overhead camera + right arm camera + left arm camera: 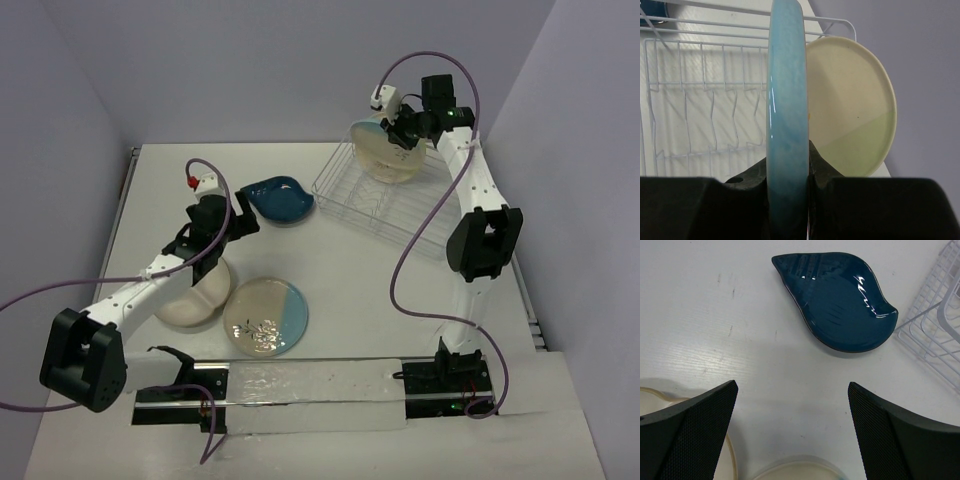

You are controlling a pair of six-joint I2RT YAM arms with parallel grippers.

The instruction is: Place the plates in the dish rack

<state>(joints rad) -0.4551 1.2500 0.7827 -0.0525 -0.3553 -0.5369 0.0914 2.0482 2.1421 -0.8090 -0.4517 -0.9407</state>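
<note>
My right gripper (400, 135) (787, 160) is shut on the rim of a pale blue and cream plate (383, 152) (787, 75), holding it upright and edge-on over the far end of the white wire dish rack (385, 200) (700, 100). A cream and pale green plate (850, 100) stands upright just beyond it. My left gripper (238, 222) (791, 390) hangs open over bare table, a short way from the dark blue leaf-shaped dish (278, 198) (835, 300). A cream and blue sprig plate (265, 317) (795, 467) lies flat nearer the front. The cream divided plate (190, 300) is partly hidden under my left arm.
The rack's near corner (935, 325) lies right of the leaf dish. A clear plastic strip (310, 390) runs along the table's front edge between the arm bases. Purple cables loop from both arms. Walls close in behind and to the right of the rack.
</note>
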